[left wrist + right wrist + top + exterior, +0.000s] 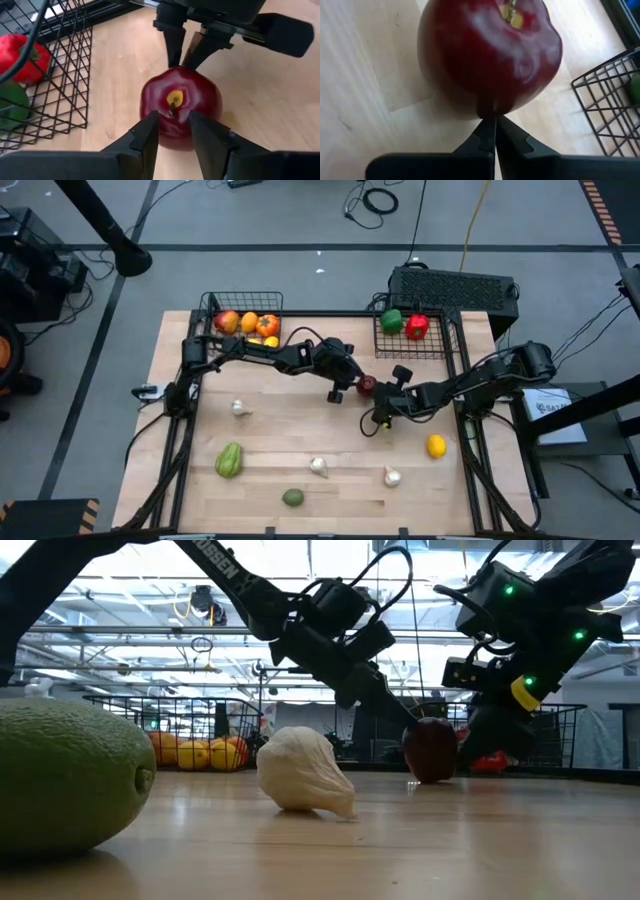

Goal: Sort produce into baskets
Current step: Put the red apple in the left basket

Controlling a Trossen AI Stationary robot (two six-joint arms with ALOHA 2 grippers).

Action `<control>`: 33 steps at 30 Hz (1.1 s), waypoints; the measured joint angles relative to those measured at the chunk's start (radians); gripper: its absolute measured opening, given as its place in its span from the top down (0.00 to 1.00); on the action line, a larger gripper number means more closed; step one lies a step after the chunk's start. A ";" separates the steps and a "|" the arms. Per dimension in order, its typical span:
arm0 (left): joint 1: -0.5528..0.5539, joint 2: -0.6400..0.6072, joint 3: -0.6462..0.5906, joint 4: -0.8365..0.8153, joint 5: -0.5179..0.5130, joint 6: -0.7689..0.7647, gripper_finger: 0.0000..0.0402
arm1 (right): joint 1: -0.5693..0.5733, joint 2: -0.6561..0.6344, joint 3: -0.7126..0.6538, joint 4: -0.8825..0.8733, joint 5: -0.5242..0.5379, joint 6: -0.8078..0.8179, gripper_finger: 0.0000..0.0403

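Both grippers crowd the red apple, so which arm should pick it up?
Left, probably. The left gripper faces the apple with fingers slightly apart, and the basket of fruit sits on its side; the right gripper touches the apple with fingers shut.

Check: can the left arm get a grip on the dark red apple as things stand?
Probably not cleanly. The left gripper is at the apple, fingers narrower than it, and the right gripper, shut, noses in from the opposite side.
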 joint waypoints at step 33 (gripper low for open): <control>0.049 -0.018 -0.002 0.087 0.233 -0.097 0.70 | 0.000 -0.002 0.002 -0.016 0.007 -0.030 1.00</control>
